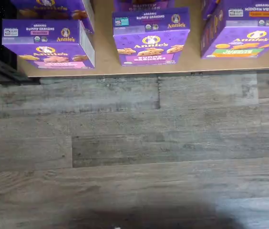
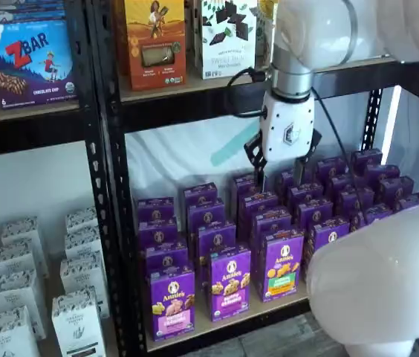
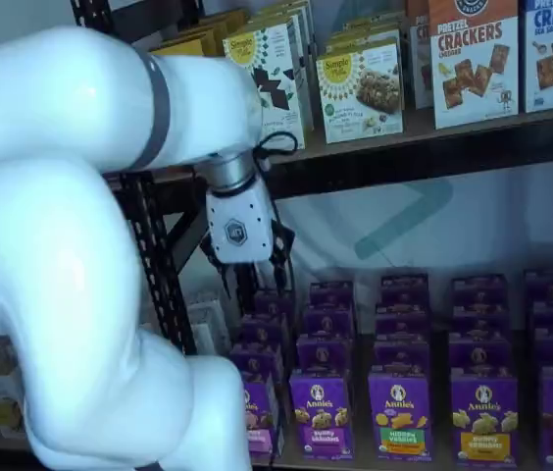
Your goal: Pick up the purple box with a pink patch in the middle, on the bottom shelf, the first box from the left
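Note:
The purple box (image 2: 171,301) with the pink band stands upright at the left front corner of the bottom shelf (image 2: 224,324). In the wrist view it (image 1: 48,45) sits at the board's front edge (image 1: 125,71), beside the black upright. In a shelf view the arm hides part of the box (image 3: 260,417). My gripper (image 2: 280,165) hangs over the floor in front of the shelf, well above the box and to its right, with nothing between its fingers. In both shelf views a gap shows between the two black fingers (image 3: 281,257); the gripper (image 3: 251,275) is open.
A carton with a magenta-purple band (image 1: 151,38) and one with a green band (image 1: 242,33) stand beside the box. A black perforated upright (image 2: 111,193) borders its left. White cartons (image 2: 16,297) fill the neighbouring bay. My arm's elbow (image 2: 380,282) bulks in front. Grey plank floor (image 1: 134,152) lies below.

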